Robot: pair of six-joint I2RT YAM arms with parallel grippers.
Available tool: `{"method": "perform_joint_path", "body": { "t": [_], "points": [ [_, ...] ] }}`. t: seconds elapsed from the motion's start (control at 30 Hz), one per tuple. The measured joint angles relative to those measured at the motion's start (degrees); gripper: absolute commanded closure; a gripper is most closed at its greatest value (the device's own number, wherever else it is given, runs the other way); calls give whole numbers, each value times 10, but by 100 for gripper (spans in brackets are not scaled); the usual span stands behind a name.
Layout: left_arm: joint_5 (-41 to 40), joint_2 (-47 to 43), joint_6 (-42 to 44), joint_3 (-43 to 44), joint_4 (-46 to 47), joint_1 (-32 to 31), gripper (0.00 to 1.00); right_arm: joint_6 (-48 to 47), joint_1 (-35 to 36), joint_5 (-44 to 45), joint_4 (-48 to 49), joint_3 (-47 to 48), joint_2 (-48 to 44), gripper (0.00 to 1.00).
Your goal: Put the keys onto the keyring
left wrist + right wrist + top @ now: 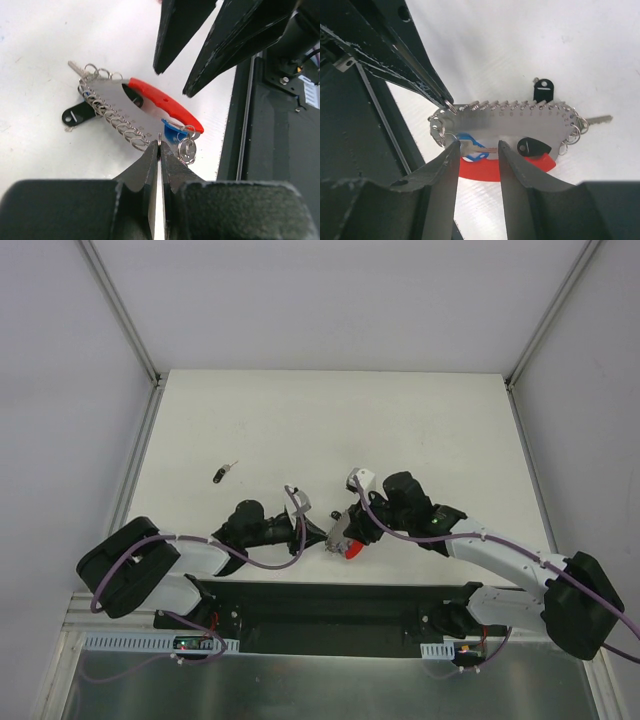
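The keyring (112, 102) is a flat silver plate edged with several small rings, with a red curved clip (165, 102). It lies at the table's near edge (343, 540). My left gripper (160, 145) is shut on one small ring at the plate's edge. My right gripper (479, 147) is open, its fingers either side of the blue key (468, 137), which hangs on the plate's end rings. Black key heads (534, 147) (543, 90) and a silver blade (597, 120) sit at the plate. Another black key (224, 473) lies alone, far left. No red-tagged key shows.
The black base rail (330, 600) runs just in front of the keyring at the table's near edge. White walls and metal frame posts (120, 310) bound the table. Both arms meet over the keyring, fingers close together.
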Motion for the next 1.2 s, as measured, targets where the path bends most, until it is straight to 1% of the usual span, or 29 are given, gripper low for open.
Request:
{"method": "perform_joint_path", "body": {
  "t": [0.2,0.4,0.47,0.5,0.53,0.63,0.77,0.83,0.97,1.0,1.1,1.13,1.17,1.2],
  "points": [
    [-26,26,6,30,-69,0,94,15,-1,49,-35,2,-1,59],
    [-48,71,10,92,-148,0,95,25,-2,77,-73,15,-1,57],
    [-53,80,13,107,-165,0,85,26,-4,84,-83,19,-1,55],
    [-55,83,15,113,-171,0,82,26,-5,87,-90,21,-1,54],
    [-56,85,17,117,-177,0,77,27,-5,90,-95,24,-1,53],
    [-65,85,19,123,-191,0,71,27,-7,96,-113,35,-1,52],
    [-78,81,18,124,-211,0,57,28,-8,101,-125,47,-1,52],
    [-85,66,16,125,-234,1,53,28,-10,102,-131,50,-1,52],
    [-100,1,2,132,-298,14,39,28,-12,99,-142,67,16,54],
    [-107,-24,-4,138,-325,22,33,27,-12,97,-144,73,24,54],
    [-145,-106,-23,170,-416,50,23,21,-12,94,-146,91,51,56],
    [-161,-133,-30,186,-454,61,13,17,-12,94,-149,98,62,56],
    [-176,-156,-36,202,-486,71,6,13,-10,95,-152,107,73,57],
    [-190,-179,-41,221,-523,82,2,9,-8,98,-155,115,86,57]
  ]
}}
